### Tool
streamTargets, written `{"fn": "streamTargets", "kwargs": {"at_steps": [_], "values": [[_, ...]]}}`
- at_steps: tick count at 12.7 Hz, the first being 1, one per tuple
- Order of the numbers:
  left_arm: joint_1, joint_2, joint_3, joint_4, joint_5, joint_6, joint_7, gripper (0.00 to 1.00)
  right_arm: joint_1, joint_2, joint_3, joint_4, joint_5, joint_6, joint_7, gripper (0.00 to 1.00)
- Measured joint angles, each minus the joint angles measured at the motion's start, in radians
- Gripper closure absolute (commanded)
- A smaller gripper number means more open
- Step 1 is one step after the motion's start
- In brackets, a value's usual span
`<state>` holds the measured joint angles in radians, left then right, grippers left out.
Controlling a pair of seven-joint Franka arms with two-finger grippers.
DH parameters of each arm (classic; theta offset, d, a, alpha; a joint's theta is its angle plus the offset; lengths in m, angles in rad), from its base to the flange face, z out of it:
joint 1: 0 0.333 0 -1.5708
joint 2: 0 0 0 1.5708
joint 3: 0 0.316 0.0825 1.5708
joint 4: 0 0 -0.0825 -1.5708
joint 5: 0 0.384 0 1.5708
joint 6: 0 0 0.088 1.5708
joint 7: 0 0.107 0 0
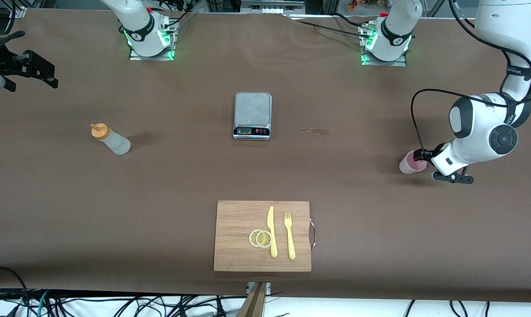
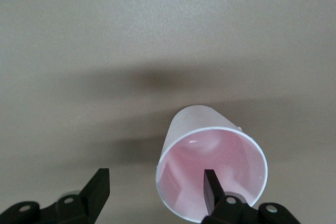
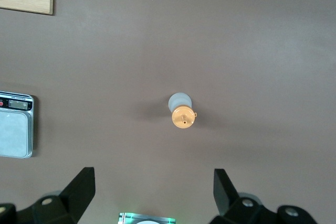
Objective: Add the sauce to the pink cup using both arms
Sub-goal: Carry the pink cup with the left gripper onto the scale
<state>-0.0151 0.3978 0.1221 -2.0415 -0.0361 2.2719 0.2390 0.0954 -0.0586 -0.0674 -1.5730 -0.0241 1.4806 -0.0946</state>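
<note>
We see a matt brown table covering (image 1: 159,198), a pale wooden board (image 1: 239,233), and a smooth, translucent pink plastic cup (image 2: 210,166).

The front view looks down from high across the brown table (image 1: 159,185), facing both arm bases. The right wrist view looks straight down from well above the translucent orange-capped squeeze bottle (image 3: 181,110), also seen in front (image 1: 110,139). The left wrist view sits close over the pale pink plastic cup (image 2: 210,166).

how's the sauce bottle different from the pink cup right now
The sauce bottle is whitish with an orange cap; the pink cup is open-topped. The bottle stands free toward the right arm's end; the cup has one finger of the open left end effector inside its rim. Both are small plastic containers.
</note>
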Motion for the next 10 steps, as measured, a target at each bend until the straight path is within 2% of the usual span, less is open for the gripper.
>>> {"fn": "streamTargets", "kwargs": {"at_steps": [2,3,8,10], "values": [[0.0,0.0,0.0,0.0,0.0,0.007,0.0,0.94,0.0,0.0,-0.001,0.011,0.0,0.001,0.0,0.0],[0.0,0.0,0.0,-0.001,0.0,0.007,0.0,1.0,0.0,0.0,-0.001,0.019,0.0,0.001,0.0,0.0],[-0.002,-0.01,-0.004,0.003,0.0,0.008,-0.002,1.0,0.0,-0.001,-0.002,0.032,0.0,0.0,0.0,0.0],[-0.013,-0.015,-0.005,0.033,0.0,-0.011,-0.003,1.0,0.0,-0.001,-0.002,0.033,0.0,-0.001,0.0,0.0]]}}
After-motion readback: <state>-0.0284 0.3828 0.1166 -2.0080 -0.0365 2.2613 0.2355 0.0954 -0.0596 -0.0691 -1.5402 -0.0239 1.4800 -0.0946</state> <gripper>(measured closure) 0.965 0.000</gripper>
